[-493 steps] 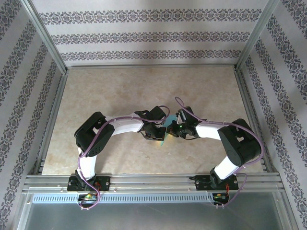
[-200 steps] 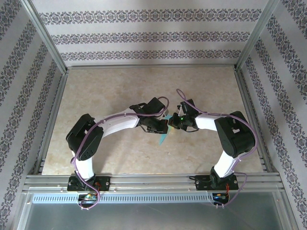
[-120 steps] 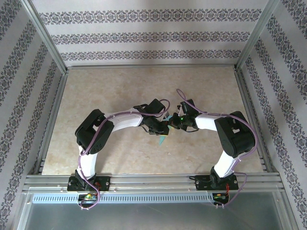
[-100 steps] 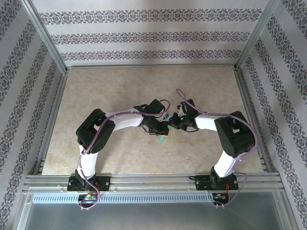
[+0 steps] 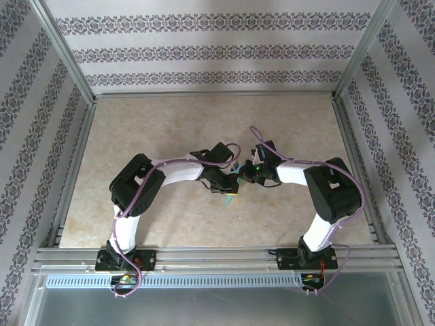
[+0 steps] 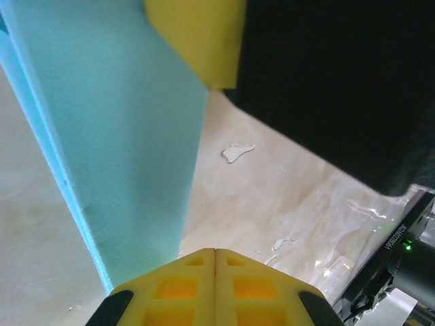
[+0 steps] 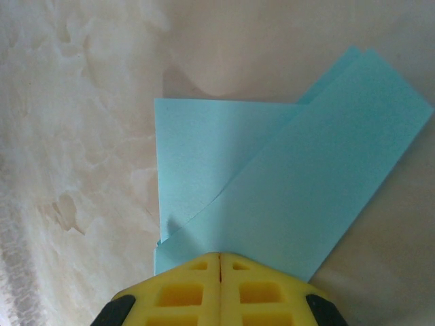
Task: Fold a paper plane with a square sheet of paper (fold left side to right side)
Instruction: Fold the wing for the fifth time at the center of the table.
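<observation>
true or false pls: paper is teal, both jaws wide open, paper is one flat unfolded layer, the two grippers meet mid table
1. The square sheet of paper is teal-blue. True.
2. The left gripper and right gripper have jaws wide open. False: both are shut.
3. The paper is one flat unfolded layer. False: folded layers overlap.
4. The grippers meet near the middle of the table. True.

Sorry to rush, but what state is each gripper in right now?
Left gripper: closed, against the folded teal paper; whether it grips it cannot be told.
Right gripper: closed on the folded teal paper.
</observation>
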